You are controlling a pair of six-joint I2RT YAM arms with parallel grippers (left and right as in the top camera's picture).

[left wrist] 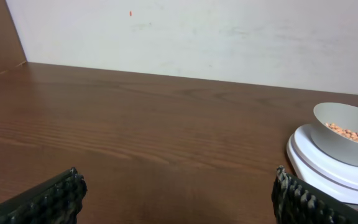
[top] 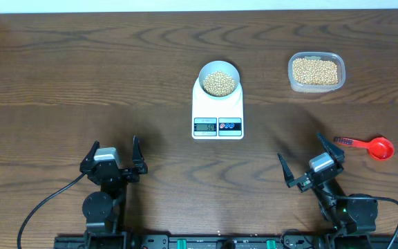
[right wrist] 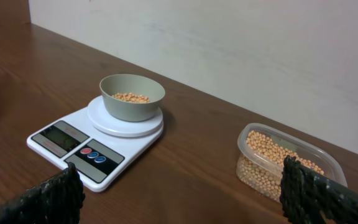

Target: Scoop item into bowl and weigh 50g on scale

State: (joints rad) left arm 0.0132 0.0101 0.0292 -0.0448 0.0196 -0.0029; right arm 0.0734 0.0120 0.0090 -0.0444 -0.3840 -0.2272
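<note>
Overhead: bowl (top: 203,70) of beans (top: 219,83) sits on scale (top: 217,109), upper centre; tub (top: 293,77) upper right, scoop (top: 376,147) right. Lower frame: left gripper (top: 114,143) and right gripper (top: 300,146), jaws apart, empty. Left wrist: bowl on scale, right edge. Right wrist: scale left of centre, tub lower right.

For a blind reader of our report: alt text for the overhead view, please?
A white kitchen scale sits in the middle of a dark wooden table with a small bowl of beans on it. To its right are a clear tub of more beans and a red scoop. The left gripper and right gripper hang open and empty near the bottom edge.
</note>
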